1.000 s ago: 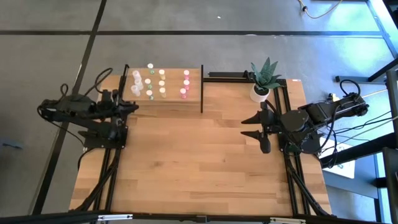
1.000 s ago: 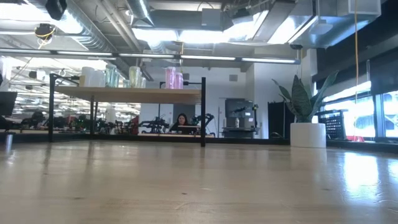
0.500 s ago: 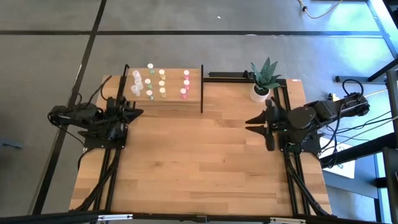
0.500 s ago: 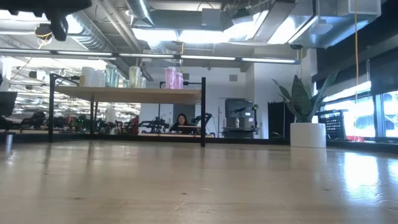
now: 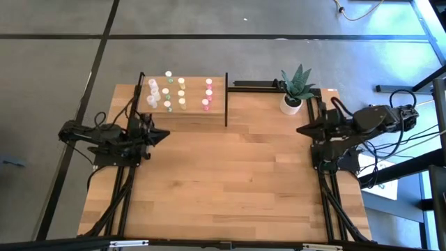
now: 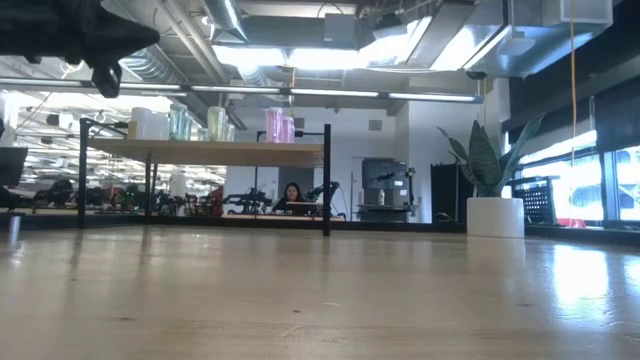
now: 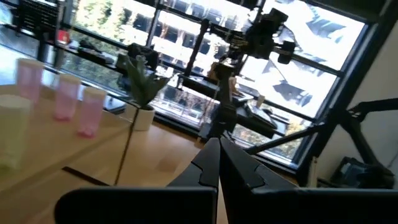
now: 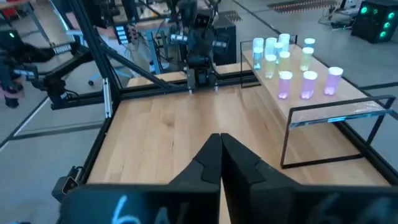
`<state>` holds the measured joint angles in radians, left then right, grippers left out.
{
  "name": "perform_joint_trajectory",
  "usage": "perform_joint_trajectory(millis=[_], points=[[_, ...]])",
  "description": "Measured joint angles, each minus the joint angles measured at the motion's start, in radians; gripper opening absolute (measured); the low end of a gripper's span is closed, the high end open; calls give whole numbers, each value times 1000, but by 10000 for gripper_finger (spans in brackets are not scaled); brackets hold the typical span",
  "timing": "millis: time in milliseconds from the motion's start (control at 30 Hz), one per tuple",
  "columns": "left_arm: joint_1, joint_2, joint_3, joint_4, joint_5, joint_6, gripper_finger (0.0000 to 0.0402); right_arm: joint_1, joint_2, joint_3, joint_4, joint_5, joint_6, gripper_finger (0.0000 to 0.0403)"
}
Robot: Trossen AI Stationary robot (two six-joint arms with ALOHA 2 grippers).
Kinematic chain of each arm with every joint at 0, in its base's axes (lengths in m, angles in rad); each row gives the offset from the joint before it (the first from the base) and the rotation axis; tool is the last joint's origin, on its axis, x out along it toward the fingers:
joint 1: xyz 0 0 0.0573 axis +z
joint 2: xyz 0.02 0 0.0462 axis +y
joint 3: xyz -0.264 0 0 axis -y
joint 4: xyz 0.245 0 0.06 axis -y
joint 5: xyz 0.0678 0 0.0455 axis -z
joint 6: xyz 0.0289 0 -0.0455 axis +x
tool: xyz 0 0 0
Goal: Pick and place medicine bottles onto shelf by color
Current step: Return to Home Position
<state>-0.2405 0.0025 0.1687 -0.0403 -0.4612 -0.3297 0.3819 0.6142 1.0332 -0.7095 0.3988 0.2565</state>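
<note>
The left claw (image 7: 219,144) is pinched fully shut on nothing and sits drawn in at the left edge of the counter (image 5: 230,181), just in front of the shelf (image 5: 195,101). The right claw (image 8: 219,142) is likewise closed and empty, at the right edge near the plant pot (image 5: 290,104). The medicine bottles (image 5: 180,92) all stand on the shelf in columns by colour, with the pink bottles (image 5: 208,94) apart at the right, and none lies on the counter. Sorting looks finished, so the risk is in parking: a wide swing of the left arm could clip a black post (image 6: 81,180) and topple the light bottles, and the right arm could nudge the pot.
</note>
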Motion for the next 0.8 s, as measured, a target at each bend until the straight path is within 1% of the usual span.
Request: perform_joint_trajectory(millis=[133, 267, 367, 467, 567, 733, 800], points=[[0, 0, -70, 104, 56, 0, 1, 0, -99, -64, 0, 0, 29, 9], [0, 0, -154, 207, 59, 0, 1, 0, -209, -133, 0, 0, 80, 4], [0, 4, -161, 211, 57, -7, 1, 0, -294, -180, 9, -9, 103, 4], [0, 5, -161, 208, 57, 10, 1, 0, -376, -231, 25, -40, 108, 6], [0, 5, -161, 208, 61, 50, 4, 0, -459, -297, 72, -70, 101, 4], [0, 5, -161, 208, 61, 43, 1, 0, -609, -422, 171, -110, 52, 4], [0, 5, -161, 209, 61, 23, 3, 0, -609, -444, 197, -106, 49, 4]])
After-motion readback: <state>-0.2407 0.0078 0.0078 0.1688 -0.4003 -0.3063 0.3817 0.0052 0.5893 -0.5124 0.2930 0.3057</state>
